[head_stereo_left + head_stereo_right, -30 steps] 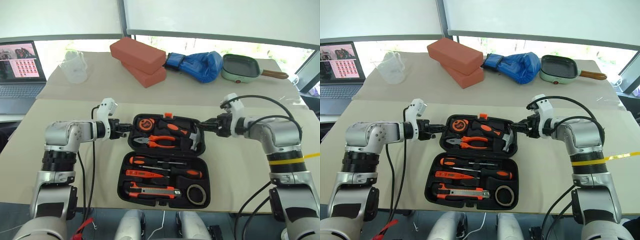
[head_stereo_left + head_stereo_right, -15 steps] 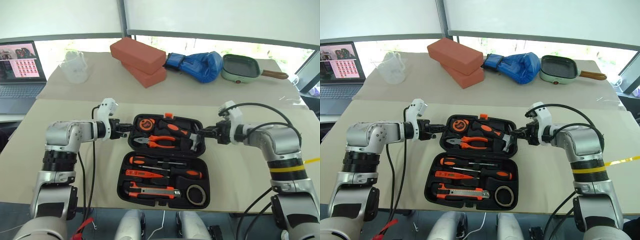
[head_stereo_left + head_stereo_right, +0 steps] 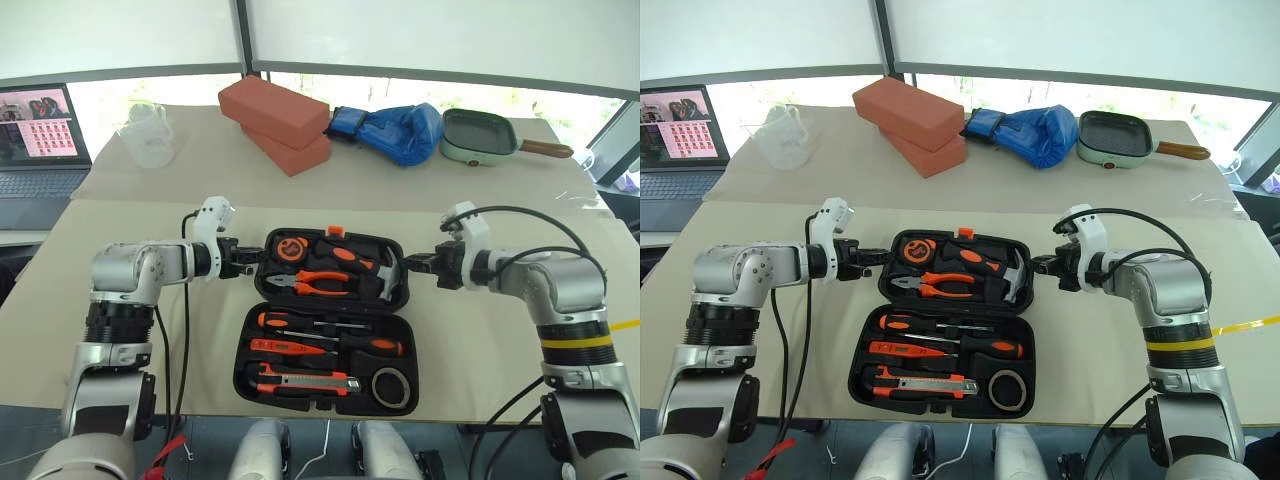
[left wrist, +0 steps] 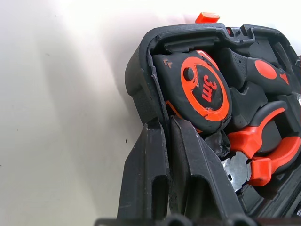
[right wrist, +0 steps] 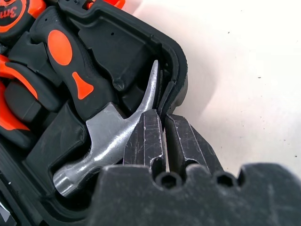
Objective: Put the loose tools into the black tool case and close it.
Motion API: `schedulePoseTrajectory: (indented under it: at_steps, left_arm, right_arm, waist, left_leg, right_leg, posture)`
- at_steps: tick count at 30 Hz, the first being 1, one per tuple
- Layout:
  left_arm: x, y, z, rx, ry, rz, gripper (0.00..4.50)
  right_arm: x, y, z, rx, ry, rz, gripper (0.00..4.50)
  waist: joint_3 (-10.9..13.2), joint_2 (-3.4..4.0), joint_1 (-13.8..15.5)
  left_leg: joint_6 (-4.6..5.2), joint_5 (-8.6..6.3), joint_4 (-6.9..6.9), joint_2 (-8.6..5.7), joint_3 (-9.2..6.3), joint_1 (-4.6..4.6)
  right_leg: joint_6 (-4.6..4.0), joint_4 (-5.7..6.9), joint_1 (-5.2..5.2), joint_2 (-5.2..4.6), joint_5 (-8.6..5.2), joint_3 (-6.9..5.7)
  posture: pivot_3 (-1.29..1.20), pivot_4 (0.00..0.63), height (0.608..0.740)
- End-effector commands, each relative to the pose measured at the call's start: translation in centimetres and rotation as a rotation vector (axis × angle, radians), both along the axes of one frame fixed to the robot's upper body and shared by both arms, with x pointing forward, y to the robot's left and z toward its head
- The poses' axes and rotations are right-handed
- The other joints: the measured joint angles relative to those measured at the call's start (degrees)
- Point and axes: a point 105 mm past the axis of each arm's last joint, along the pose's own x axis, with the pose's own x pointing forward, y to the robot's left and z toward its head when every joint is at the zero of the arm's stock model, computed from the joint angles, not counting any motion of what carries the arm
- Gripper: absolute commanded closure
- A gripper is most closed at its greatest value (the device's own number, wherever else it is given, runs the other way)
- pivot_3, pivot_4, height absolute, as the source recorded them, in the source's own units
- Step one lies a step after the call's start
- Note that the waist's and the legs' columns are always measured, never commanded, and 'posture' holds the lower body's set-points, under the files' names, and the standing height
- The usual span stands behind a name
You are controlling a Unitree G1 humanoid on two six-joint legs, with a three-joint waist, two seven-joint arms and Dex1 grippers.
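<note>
Gripping: left gripper (image 4: 162,141) and right gripper (image 5: 162,136) fingers were pinched on the rims of the black tool case (image 3: 330,310)
Case: moulded matte plastic; lay open

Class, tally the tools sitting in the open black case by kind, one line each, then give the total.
Tape measure: 1
Hammer: 1
Pliers: 1
Screwdrivers: 2
Tester pen: 1
Utility knife: 1
Tape roll: 1
Total: 8
</note>
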Motion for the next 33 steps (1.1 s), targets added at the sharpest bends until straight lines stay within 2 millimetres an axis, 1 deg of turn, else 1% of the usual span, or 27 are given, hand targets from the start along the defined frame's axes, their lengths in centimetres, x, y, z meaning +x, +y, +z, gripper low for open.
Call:
schedulePoseTrajectory:
  at_steps: [1, 4, 7, 11, 15, 20, 23, 24, 26, 29, 32, 33]
  left_arm:
    - [0.8, -2.7, 6.0, -0.085, -0.349, -0.060, 4.50]
    - [0.9, -3.5, 7.6, -0.077, -0.463, -0.067, 4.50]
    - [0.7, -4.4, 8.6, -0.022, -0.610, -0.090, 4.50]
    - [0.5, -4.7, 9.1, 0.013, -0.730, -0.066, 4.50]
    - [-0.2, -4.3, 7.9, 0.116, -0.844, -0.033, 4.50]
    - [-1.4, -3.2, 6.3, 0.200, -0.921, 0.032, 4.50]
    - [-2.0, -1.7, 5.2, 0.244, -0.927, 0.100, 4.50]
    - [-2.1, -1.1, 5.0, 0.260, -0.933, 0.129, 4.50]
    - [-2.3, -0.6, 4.9, 0.274, -0.942, 0.156, 4.50]
    - [-3.5, 0.7, 3.9, 0.332, -0.955, 0.198, 4.50]
    - [-4.5, 1.3, 2.7, 0.345, -0.921, 0.212, 4.50]
    - [-4.8, 1.5, 2.4, 0.345, -0.907, 0.221, 4.50]
  right_arm:
    - [1.7, 2.0, 6.3, 0.038, -0.312, 0.033, 4.48]
    - [2.4, 2.2, 8.0, 0.049, -0.405, 0.011, 4.48]
    - [2.8, 2.0, 9.2, 0.014, -0.515, -0.009, 4.48]
    - [2.5, 2.3, 9.3, -0.047, -0.609, 0.015, 4.48]
    - [1.5, 2.2, 8.7, -0.120, -0.719, 0.029, 4.48]
    - [-0.3, 1.7, 7.5, -0.204, -0.842, 0.040, 4.48]
    - [-1.9, 1.4, 6.6, -0.271, -0.932, 0.071, 4.48]
    - [-2.4, 1.4, 6.3, -0.289, -0.957, 0.082, 4.48]
    - [-3.0, 1.4, 6.0, -0.302, -0.983, 0.092, 4.48]
    - [-4.9, 1.3, 3.7, -0.383, -1.021, 0.161, 4.48]
    - [-6.2, 1.0, 1.4, -0.410, -1.005, 0.199, 4.48]
    - [-6.6, 1.0, 1.0, -0.420, -1.009, 0.215, 4.48]
  waist:
    - [0.0, -0.03, 0.1]
    - [0.1, -0.05, 0.2]
    - [0.1, -0.05, 0.3]
    - [0.1, -0.03, 0.4]
    - [0.1, -0.03, 0.3]
    - [0.1, -0.02, 0.6]
    - [0.1, -0.02, 0.6]
    - [0.0, 0.00, 0.6]
    - [0.0, 0.00, 0.5]
    - [0.0, 0.01, 0.3]
    - [-0.1, 0.01, 0.1]
    - [-0.1, 0.01, 0.0]
  left_leg:
    - [-0.01, 0.05, 0.00, 0.00, 0.00, -0.05]
    - [-0.01, 0.21, 0.00, 0.00, -0.01, -0.27]
    - [0.01, 0.20, -0.08, 0.00, -0.01, -0.34]
    - [0.08, 0.16, -0.08, -0.01, 0.00, -0.63]
    - [0.12, 0.13, -0.12, -0.01, 0.03, -0.67]
    - [0.19, 0.08, -0.12, 0.01, 0.03, -0.69]
    - [0.20, 0.07, -0.12, 0.06, 0.03, -0.60]
    - [0.20, 0.07, -0.12, 0.06, 0.02, -0.54]
    - [0.21, 0.05, -0.15, 0.07, 0.03, -0.32]
    - [0.23, 0.04, -0.14, 0.07, 0.08, -0.20]
    - [0.21, 0.03, -0.20, 0.12, 0.10, 0.05]
    - [0.20, 0.03, -0.20, 0.13, 0.12, 0.17]
  right_leg:
    - [-0.03, 0.01, -0.06, -0.01, 0.04, 0.00]
    - [-0.03, -0.05, -0.24, -0.01, 0.22, -0.02]
    - [-0.01, -0.06, -0.23, -0.02, 0.24, -0.06]
    - [0.08, -0.09, -0.39, -0.04, 0.29, -0.10]
    - [0.10, -0.26, -0.40, -0.05, 0.30, -0.10]
    - [0.11, -0.34, -0.37, -0.06, 0.30, -0.12]
    - [0.11, -0.36, -0.27, -0.04, 0.30, -0.12]
    - [0.11, -0.35, -0.22, -0.04, 0.30, -0.12]
    - [0.11, -0.36, -0.03, -0.04, 0.30, -0.11]
    - [0.10, -0.50, 0.02, -0.04, 0.29, -0.08]
    - [0.05, -0.46, 0.18, -0.01, 0.26, -0.04]
    - [0.04, -0.42, 0.26, -0.01, 0.25, -0.02]
  posture:
    - [0.00, 0.150, 0.738]
    - [0.00, 0.150, 0.738]
    - [0.00, 0.150, 0.738]
    - [0.00, 0.150, 0.738]
    - [0.00, 0.150, 0.738]
    - [0.00, 0.150, 0.738]
    - [0.00, 0.150, 0.738]
    - [0.00, 0.150, 0.738]
    - [0.00, 0.150, 0.738]
    - [0.00, 0.150, 0.738]
    - [0.00, 0.150, 0.738]
    - [0.00, 0.150, 0.738]
